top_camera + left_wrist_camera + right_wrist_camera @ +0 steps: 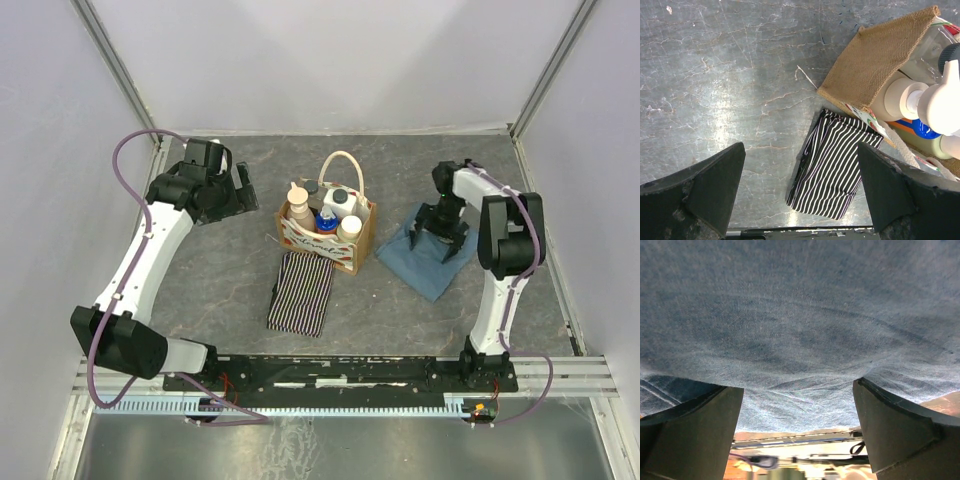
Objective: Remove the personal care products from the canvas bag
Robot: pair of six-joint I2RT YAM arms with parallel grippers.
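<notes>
A robot lab cell; plain white walls (330, 60), metal corner posts (112, 60), arms (150, 250) bolted to a rail (340, 372).

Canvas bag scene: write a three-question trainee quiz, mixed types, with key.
1. True or false: every one of the bottles stands inside the canvas bag.
2. The right hand is over: A) the striped cloth B) the blue cloth C) the bag.
3. Name the cloth lying by the bag's printed side.
Key: 1 true; 2 B; 3 the striped cloth.
</notes>
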